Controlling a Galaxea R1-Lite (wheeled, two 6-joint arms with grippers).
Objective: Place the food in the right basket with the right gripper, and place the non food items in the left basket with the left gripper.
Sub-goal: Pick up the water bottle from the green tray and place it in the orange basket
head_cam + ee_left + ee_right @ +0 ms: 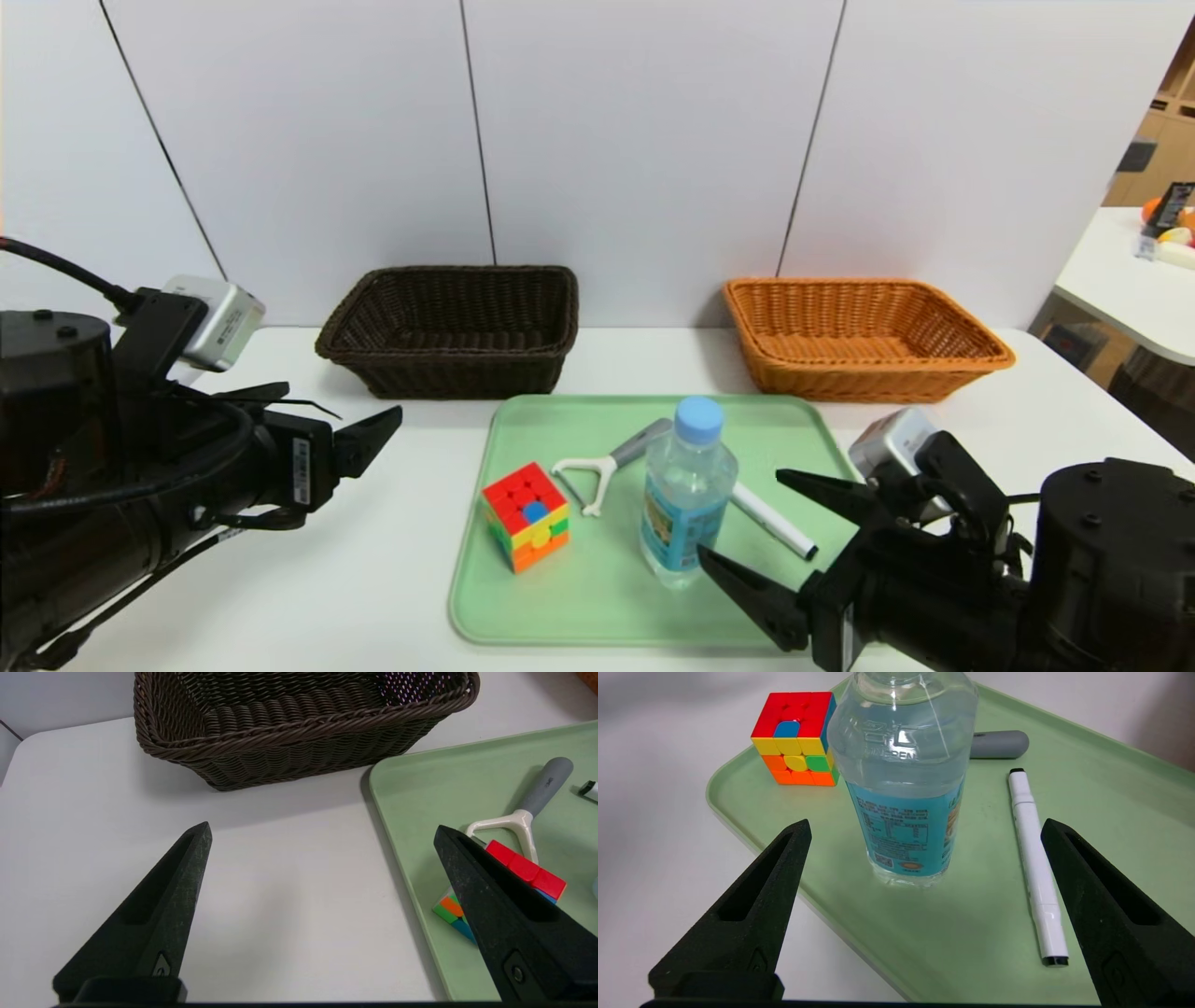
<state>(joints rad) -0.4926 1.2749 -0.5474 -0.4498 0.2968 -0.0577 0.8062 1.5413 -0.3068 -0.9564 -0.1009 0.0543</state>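
The right gripper (756,527) hangs over the near right corner of the green tray (597,625), its jaws spread wide and empty, and the water bottle (684,495) stands upright just ahead of it, in line with the gap between the fingers but not yet inside it. The white marker (773,523) lies flat beside the bottle, close to one fingertip. The puzzle cube (526,515) and the peeler (602,464) sit beyond the bottle (both on the tray). The left gripper (369,439), also spread and empty, hovers over the white table (280,597) left of the tray, the dark brown basket (453,327) ahead of it. The orange-tan basket (864,336) stands beyond the right gripper.
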